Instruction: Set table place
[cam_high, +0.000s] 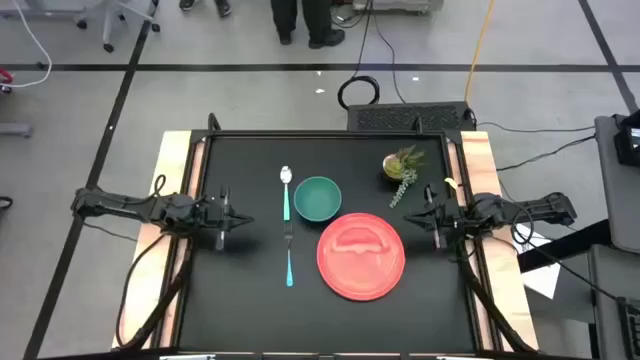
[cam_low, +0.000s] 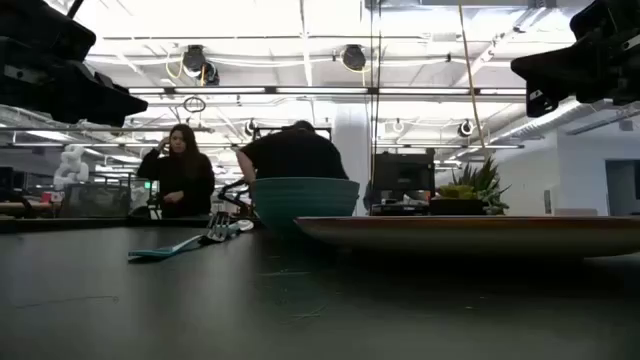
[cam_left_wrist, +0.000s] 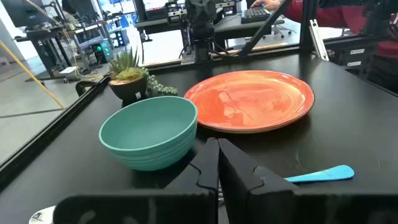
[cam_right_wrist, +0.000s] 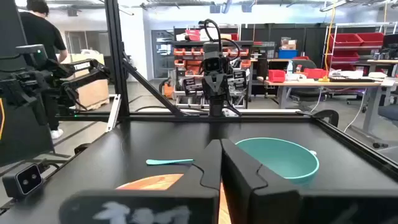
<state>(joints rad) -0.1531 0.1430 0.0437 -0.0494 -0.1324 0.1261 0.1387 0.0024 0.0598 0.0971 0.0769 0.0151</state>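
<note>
A round red plate (cam_high: 361, 256) lies flat on the black table (cam_high: 250, 310), right of centre. A teal bowl (cam_high: 317, 198) stands just beyond it. A teal-handled spoon (cam_high: 286, 192) and fork (cam_high: 289, 258) lie in a line left of the bowl and plate. My left gripper (cam_high: 243, 221) is shut and empty at the table's left side, above the top. My right gripper (cam_high: 412, 214) is shut and empty at the right side. The plate (cam_left_wrist: 252, 99), bowl (cam_left_wrist: 150, 130) and a teal handle (cam_left_wrist: 320, 175) show in the left wrist view.
A small green potted plant (cam_high: 401, 166) stands at the far right, near my right gripper. Pale wood strips (cam_high: 175, 190) run along both short sides. People stand in the room beyond the far edge (cam_low: 185, 170). Bare black top lies along the near edge.
</note>
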